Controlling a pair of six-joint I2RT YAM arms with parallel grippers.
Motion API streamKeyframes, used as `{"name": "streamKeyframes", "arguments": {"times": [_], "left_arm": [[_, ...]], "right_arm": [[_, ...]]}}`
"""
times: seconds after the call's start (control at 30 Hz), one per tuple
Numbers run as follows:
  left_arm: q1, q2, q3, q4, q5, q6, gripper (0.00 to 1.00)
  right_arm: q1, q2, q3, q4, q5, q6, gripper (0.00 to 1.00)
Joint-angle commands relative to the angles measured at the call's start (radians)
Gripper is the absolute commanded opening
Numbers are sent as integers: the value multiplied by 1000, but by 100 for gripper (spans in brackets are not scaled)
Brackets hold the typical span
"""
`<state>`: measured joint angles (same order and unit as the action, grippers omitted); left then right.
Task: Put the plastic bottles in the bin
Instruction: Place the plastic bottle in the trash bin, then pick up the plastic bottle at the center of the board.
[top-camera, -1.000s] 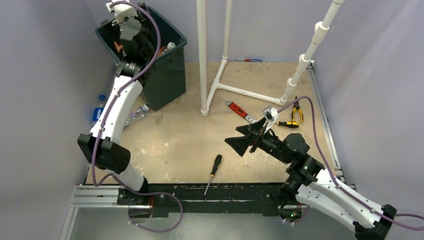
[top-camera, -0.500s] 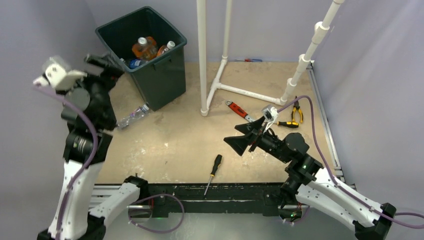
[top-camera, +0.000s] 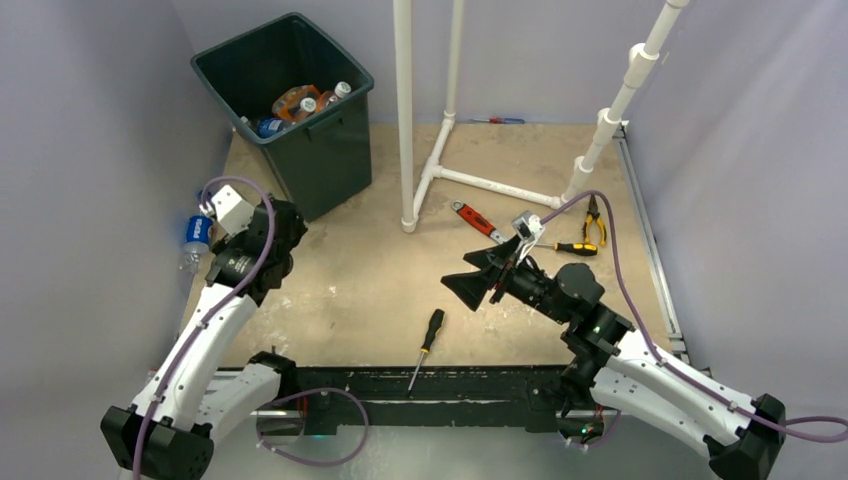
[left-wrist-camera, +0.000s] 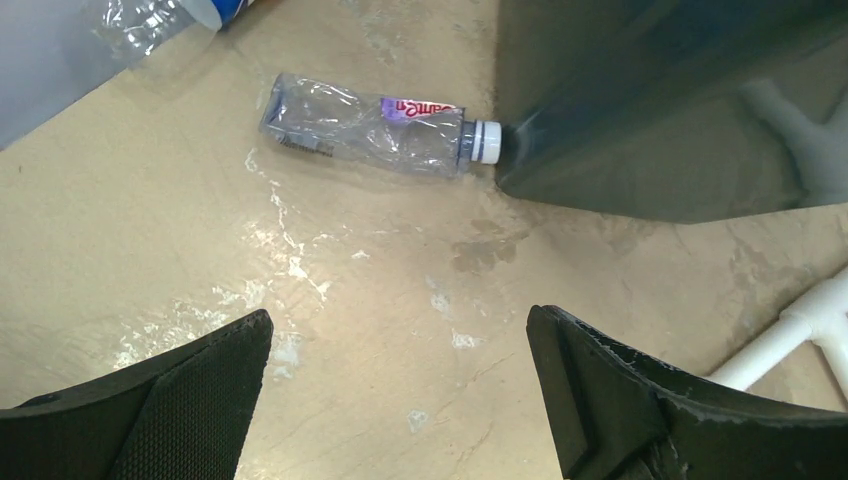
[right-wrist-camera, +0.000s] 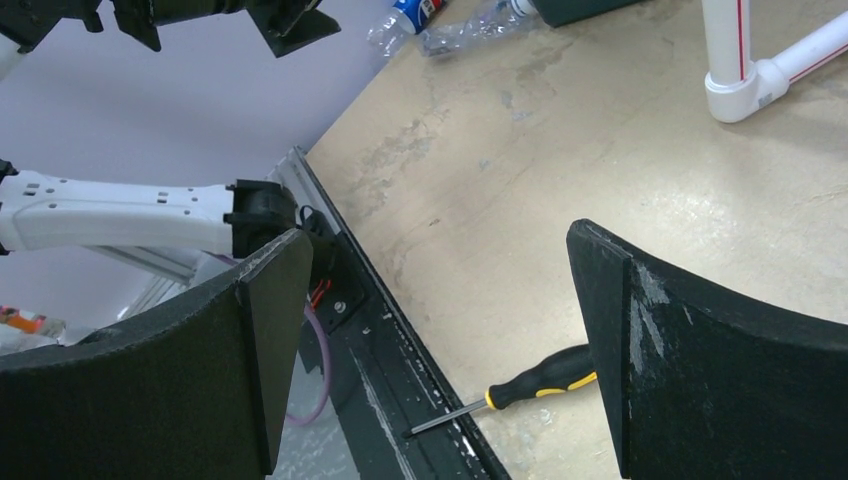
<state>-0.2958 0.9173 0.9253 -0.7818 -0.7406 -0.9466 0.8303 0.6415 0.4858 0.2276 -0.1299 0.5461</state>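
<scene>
Tan table, seen from above, with the bin standing upright at its far left corner. A white pipe frame rose just right of the bin.

The left gripper hung low over the table near the bin's front corner, jaws spread wide and holding nothing. The right gripper hovered over the middle-right of the table, jaws likewise spread wide and empty.

Several plastic bottles with orange and blue labels lay inside the bin. One crushed clear bottle lay on its side on the table, its white cap touching the bin's base. A blue-labelled bottle lay at the table's left edge, beside the left arm.

A screwdriver lay near the front edge. A red wrench and pliers lay by the pipe frame.
</scene>
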Motion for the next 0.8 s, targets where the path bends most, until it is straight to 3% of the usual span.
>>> {"name": "streamKeyframes", "arguments": {"times": [0.0, 0.2, 0.5, 0.77], "left_arm": [[9, -7, -37, 38, -62, -95, 99], [101, 100, -37, 35, -40, -101, 99], [289, 98, -49, 110, 92, -129, 98], [536, 238, -62, 242, 275, -197, 92]], "right_arm": [[1, -4, -27, 43, 2, 9, 99], [1, -37, -100, 95, 13, 44, 99], [1, -30, -101, 107, -13, 43, 99], [1, -27, -100, 100, -3, 45, 99]]}}
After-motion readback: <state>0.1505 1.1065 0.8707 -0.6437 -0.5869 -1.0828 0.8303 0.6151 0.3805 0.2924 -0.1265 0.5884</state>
